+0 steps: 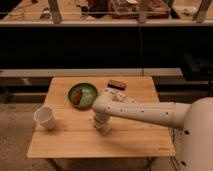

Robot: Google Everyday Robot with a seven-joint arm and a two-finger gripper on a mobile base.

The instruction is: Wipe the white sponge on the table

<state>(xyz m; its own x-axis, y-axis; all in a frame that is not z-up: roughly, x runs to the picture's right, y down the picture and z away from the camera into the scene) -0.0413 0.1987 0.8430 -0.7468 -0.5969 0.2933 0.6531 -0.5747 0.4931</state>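
Light wood planks form the table, and a paper cup is set by its left edge. Near the middle, toward the front edge, the gripper is pointed downward; whether it is parted or clamped cannot be told. The white sponge is glimpsed beneath it, but its long axis cannot be made out.

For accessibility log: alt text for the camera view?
Robot arm reaches from the right, its gripper low over the middle of the table, a whitish lump at its tip, likely the white sponge. A paper cup stands left; a green plate and brown block behind.
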